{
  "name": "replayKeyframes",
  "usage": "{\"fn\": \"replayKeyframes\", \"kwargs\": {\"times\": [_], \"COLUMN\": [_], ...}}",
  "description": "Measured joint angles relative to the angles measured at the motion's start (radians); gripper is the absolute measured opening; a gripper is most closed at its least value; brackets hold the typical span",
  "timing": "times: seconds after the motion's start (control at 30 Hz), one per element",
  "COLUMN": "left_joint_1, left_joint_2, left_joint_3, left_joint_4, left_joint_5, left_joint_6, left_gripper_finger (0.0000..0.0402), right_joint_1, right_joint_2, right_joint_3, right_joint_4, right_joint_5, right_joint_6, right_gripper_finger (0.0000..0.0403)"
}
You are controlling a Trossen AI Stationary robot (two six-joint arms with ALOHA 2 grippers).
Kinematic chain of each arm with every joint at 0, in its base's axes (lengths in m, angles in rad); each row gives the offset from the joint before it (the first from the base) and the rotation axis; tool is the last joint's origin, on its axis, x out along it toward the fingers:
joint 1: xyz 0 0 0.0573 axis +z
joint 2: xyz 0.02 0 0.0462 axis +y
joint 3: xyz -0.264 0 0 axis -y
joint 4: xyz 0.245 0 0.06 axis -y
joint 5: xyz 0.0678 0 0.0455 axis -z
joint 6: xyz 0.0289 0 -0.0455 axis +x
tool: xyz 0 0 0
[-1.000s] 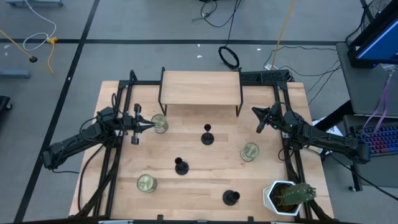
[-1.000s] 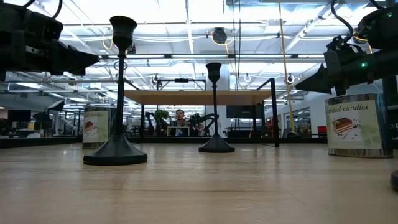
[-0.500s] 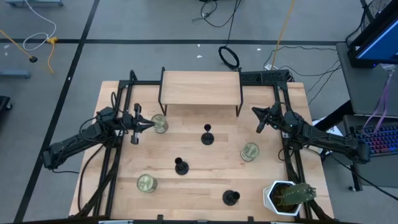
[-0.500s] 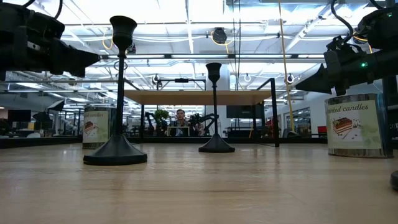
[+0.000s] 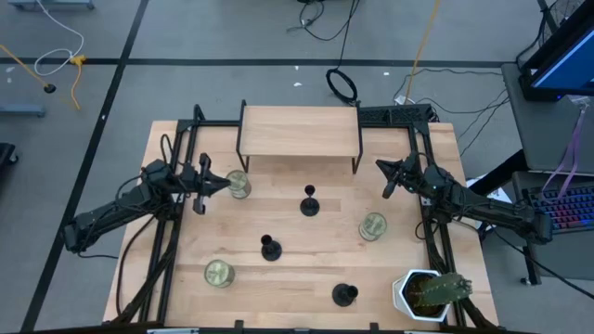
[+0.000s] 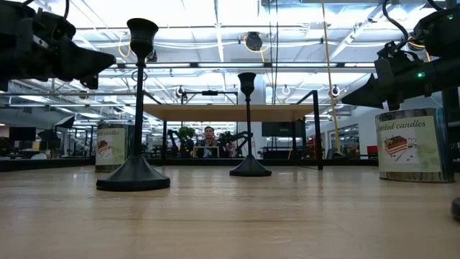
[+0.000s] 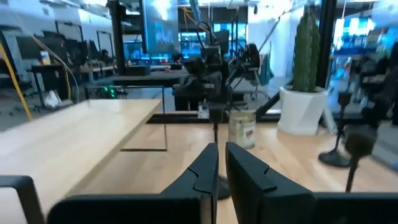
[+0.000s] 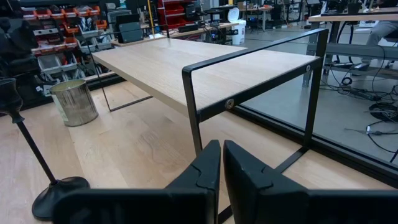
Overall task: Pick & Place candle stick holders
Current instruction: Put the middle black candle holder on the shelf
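Note:
Three matte-black candle stick holders stand upright on their round bases on the wooden table: one in the middle (image 5: pixel 309 204), one nearer (image 5: pixel 270 248), one near the front edge (image 5: pixel 345 295). My left gripper (image 5: pixel 224 184) is shut and empty, in the air at the table's left beside a candle jar (image 5: pixel 238 185). Its fingers (image 7: pixel 205 171) point toward the middle holder's stem (image 7: pixel 215 127). My right gripper (image 5: pixel 385 178) is shut and empty at the far right, beside the shelf's leg (image 8: pixel 194 118). The middle holder shows off to one side in the right wrist view (image 8: pixel 25 140).
A wooden shelf on black legs (image 5: pixel 299 130) stands at the far edge. Two more candle jars (image 5: pixel 373 225) (image 5: pixel 218 273) stand on the table. A potted cactus (image 5: pixel 429 291) stands at the near right corner. Black frame rails (image 5: pixel 176 213) run along both sides.
My left gripper has risen a little and swung slightly toward the table's far edge, staying shut. Nothing else has moved.

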Motion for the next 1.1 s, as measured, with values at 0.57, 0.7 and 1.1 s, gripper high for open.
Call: {"fn": "replayKeyframes", "kwargs": {"times": [0.57, 0.7, 1.1], "left_joint_1": [-0.141, -0.219, -0.573], "left_joint_2": [0.000, 0.010, 0.382], "left_joint_3": [0.000, 0.000, 0.000], "left_joint_4": [0.123, 0.128, 0.326], "left_joint_5": [-0.006, -0.029, -0.296], "left_joint_6": [-0.071, -0.071, -0.013], "left_gripper_finger": [0.0117, 0.0147, 0.0152], "right_joint_1": [0.000, 0.000, 0.000], "right_joint_2": [0.003, 0.002, 0.002], "right_joint_3": [0.000, 0.000, 0.000], "right_joint_4": [0.045, 0.105, 0.120], "right_joint_5": [-0.002, -0.001, -0.002], "right_joint_6": [0.024, 0.027, 0.053], "right_gripper_finger": [0.0013, 0.0013, 0.0014]}}
